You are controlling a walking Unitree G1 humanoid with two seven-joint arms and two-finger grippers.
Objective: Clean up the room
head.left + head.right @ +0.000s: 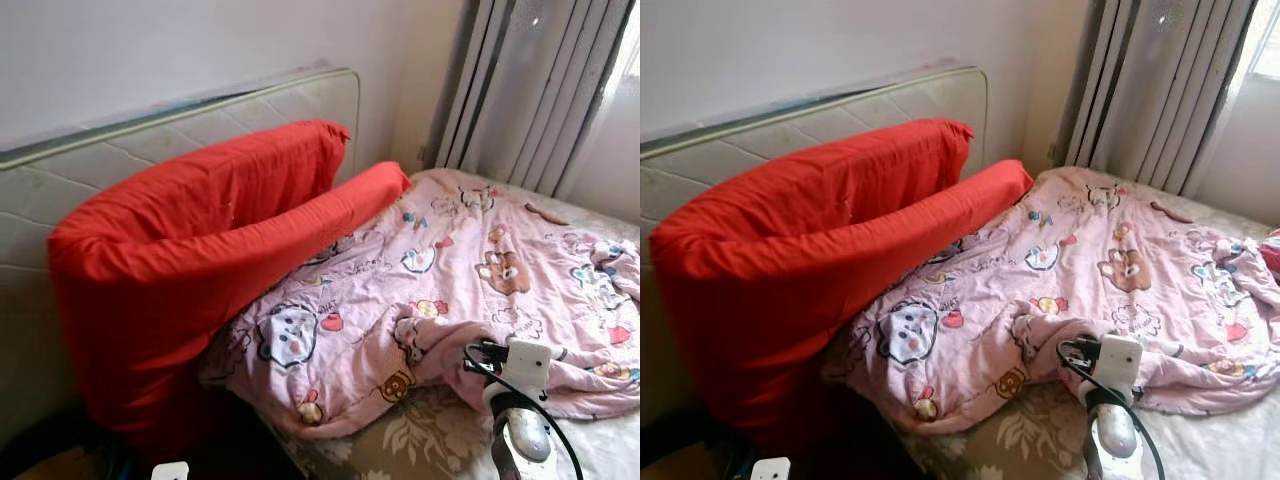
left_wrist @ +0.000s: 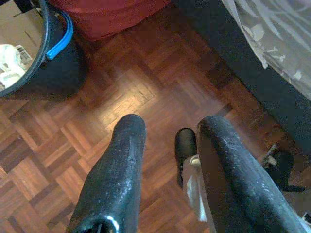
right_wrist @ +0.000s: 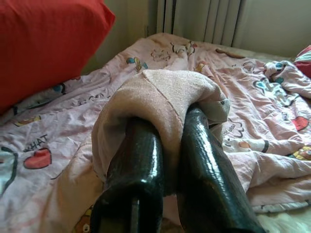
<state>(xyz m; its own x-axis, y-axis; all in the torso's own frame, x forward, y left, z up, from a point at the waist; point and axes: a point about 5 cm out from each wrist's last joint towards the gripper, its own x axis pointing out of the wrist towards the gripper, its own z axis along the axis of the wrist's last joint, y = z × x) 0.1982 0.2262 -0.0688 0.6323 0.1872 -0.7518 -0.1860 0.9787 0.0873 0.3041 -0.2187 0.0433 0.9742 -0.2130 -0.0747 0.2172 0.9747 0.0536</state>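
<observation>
A pink cartoon-print blanket [image 1: 450, 270] lies rumpled across the bed. My right gripper [image 3: 170, 126] is at the blanket's near edge, shut on a raised fold of the blanket [image 3: 165, 92] that drapes over its fingertips. Its wrist [image 1: 520, 370] shows at the lower right of the head views. A big red cushion, folded double, leans on the headboard [image 1: 200, 115]. My left gripper [image 2: 170, 126] hangs open above the parquet floor [image 2: 121, 97], holding nothing.
Beside the bed, a black bin with a blue rim [image 2: 48, 43] stands on the floor near the red bedding. The bed's dark base [image 2: 252, 82] runs along one side. Grey curtains [image 1: 530, 80] hang behind the bed's far corner.
</observation>
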